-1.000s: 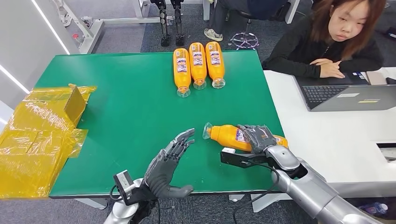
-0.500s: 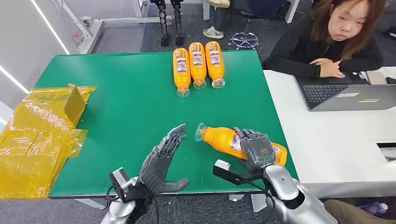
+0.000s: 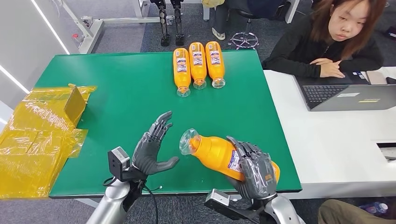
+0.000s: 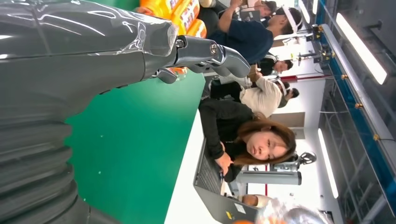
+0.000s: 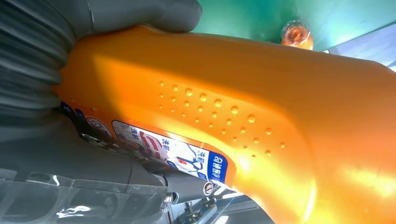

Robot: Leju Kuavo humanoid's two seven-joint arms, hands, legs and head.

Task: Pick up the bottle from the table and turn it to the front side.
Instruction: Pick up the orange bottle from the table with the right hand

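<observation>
At the far left, crumpled yellow plastic wrapping (image 3: 39,140) lies heaped over the edge of the green surface (image 3: 121,88). Moving right, the robot's left hand (image 3: 152,147) hovers above the near part of the surface, empty, its fingers spread and its palm turned toward the bottle. Just beside it, the orange bottle (image 3: 217,154) is lifted off the surface and tilted, its clear cap (image 3: 188,141) pointing up and left toward the left hand; the two are near but not touching. The right hand (image 3: 254,170) grips the bottle around its lower body, fingers wrapped over the printed label (image 3: 233,160); seen from the wrist, the thumb presses on one side and the label sits partly under the fingers. Farther back, near the surface's far edge, three more orange bottles (image 3: 198,65) lie side by side, caps toward the robot. To the right, a person (image 3: 336,39) sits at a white desk with a laptop (image 3: 348,95). The turning step looks under way. To do it well, the right hand should probably keep a firm hold while rolling the wrist until the label faces front, and the open left hand could steady the neck so the smooth plastic does not slip.
</observation>
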